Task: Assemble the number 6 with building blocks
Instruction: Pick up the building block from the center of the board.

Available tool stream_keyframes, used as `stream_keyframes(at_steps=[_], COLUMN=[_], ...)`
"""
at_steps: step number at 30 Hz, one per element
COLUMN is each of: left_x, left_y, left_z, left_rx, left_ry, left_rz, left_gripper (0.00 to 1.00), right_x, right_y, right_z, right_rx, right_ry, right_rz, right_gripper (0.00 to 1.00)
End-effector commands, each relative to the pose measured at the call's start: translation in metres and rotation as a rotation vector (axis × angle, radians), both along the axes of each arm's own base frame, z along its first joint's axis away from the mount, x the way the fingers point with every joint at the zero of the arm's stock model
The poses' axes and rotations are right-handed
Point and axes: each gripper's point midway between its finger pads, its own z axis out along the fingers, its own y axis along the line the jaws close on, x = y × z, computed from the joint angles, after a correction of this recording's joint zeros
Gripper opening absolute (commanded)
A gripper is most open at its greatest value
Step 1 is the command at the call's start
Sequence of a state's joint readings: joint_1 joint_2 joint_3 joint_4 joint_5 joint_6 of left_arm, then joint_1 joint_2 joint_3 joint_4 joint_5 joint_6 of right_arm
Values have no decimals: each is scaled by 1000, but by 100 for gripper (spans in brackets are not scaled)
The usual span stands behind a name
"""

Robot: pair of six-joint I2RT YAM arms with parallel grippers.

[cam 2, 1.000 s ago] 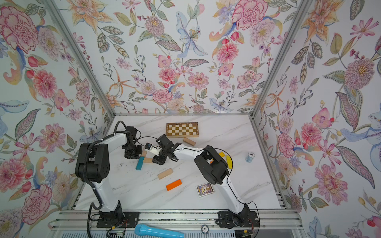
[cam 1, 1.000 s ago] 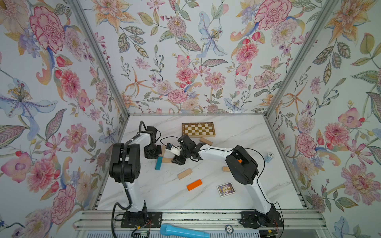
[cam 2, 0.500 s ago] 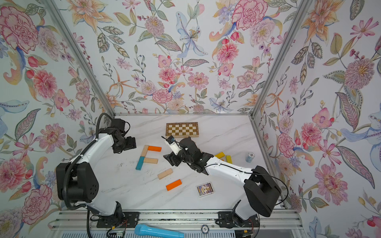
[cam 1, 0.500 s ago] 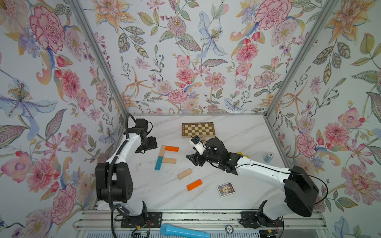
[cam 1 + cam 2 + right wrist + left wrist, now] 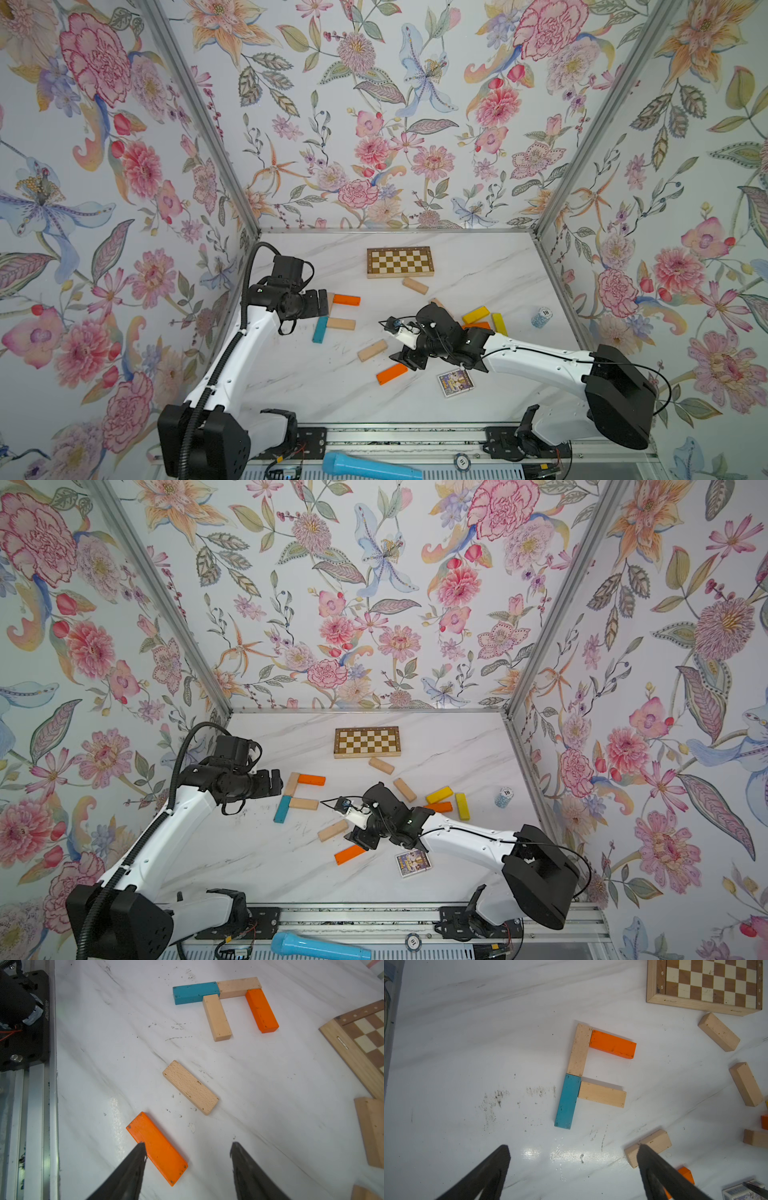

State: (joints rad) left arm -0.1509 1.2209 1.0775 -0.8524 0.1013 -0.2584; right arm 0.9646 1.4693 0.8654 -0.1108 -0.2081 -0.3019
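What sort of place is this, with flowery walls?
Probably a robot test booth: a left arm and right arm bolted to a rail at a marble tabletop, floral wall panels around it, building blocks scattered.

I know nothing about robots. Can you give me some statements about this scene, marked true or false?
1. The teal block touches a pale block. True.
2. The right gripper holds an orange block. False: its jaws stand open over the loose orange block, lying flat on the table.
3. A block lies on the checkered board. False: the nearest pale block lies on the table beside it.
4. The left gripper is open and empty. True.
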Motion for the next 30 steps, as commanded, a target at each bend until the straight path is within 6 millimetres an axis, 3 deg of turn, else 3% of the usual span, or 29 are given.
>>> stream_keyframes(at_steps=[1, 7, 23, 26, 30], left_x=[-5, 1, 11, 12, 15], left_y=[-1, -4, -6, -4, 2], left_z=[-10, -28, -40, -36, -28], left_rx=[-16, -77, -108, -111, -132], left_ry=[15, 40, 45, 38, 22], left_rz=[0, 43, 39, 50, 81], left_gripper=[99, 99, 99, 99, 99], right_x=[-15, -30, -48, -48, -43], right_y=[8, 4, 6, 5, 4], right_z=[-16, -55, -89, -94, -92], right_rx=[-114, -258, -459, -511, -542], right_ry=[11, 35, 10, -27, -87], right_rz=[161, 243, 370, 378, 347], right_gripper=[64, 63, 61, 55, 30])
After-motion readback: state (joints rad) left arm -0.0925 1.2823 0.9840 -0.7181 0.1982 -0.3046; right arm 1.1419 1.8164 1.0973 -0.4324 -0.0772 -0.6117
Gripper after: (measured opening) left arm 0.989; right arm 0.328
